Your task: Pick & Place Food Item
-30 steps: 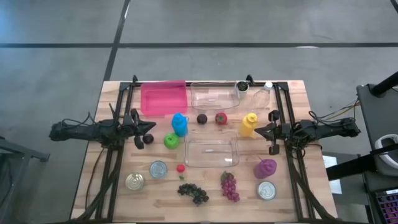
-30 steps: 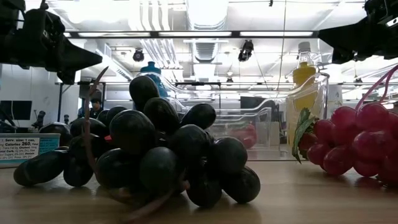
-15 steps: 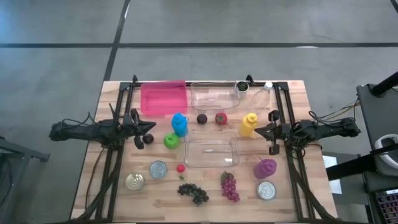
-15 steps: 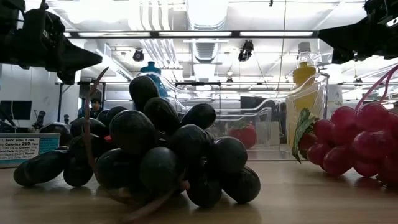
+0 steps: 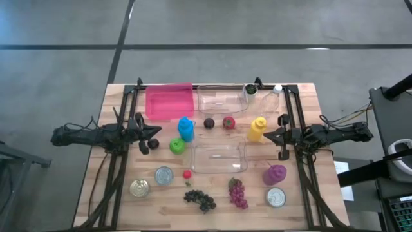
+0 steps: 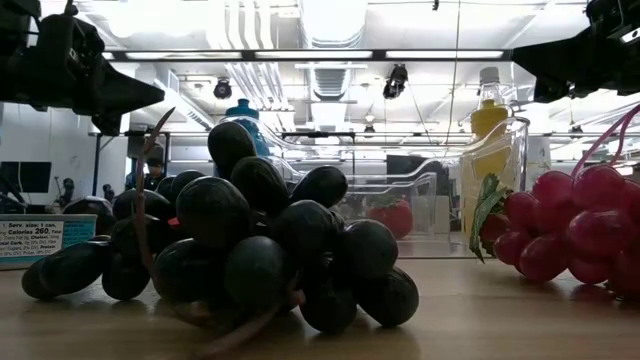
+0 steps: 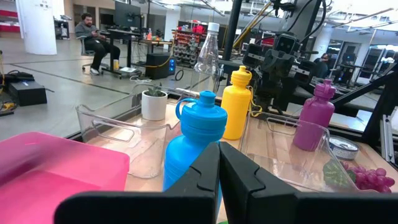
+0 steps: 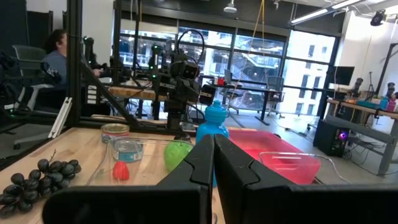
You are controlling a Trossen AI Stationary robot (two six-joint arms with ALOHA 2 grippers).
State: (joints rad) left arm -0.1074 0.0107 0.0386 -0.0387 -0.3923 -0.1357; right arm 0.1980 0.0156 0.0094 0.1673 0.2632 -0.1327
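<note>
Food lies spread over the wooden table: dark grapes (image 5: 200, 200) (image 6: 240, 250), red grapes (image 5: 237, 193) (image 6: 570, 225), a strawberry (image 5: 187, 174), a green apple (image 5: 177, 145), a red fruit (image 5: 228, 122) and a dark plum (image 5: 209, 123). My left gripper (image 5: 156, 134) (image 7: 219, 163) hovers shut and empty at the table's left, beside the blue bottle (image 5: 186, 128). My right gripper (image 5: 266, 135) (image 8: 213, 152) hovers shut and empty at the right, beside the yellow bottle (image 5: 257, 128).
A pink bin (image 5: 169, 100) and a clear bin (image 5: 220, 98) stand at the far edge, and another clear bin (image 5: 219, 158) stands mid-table. A purple bottle (image 5: 274, 173), three cans (image 5: 164, 175) (image 5: 140, 188) (image 5: 276, 196), a small plant pot (image 5: 250, 90) and a clear bottle (image 5: 273, 95) stand around them.
</note>
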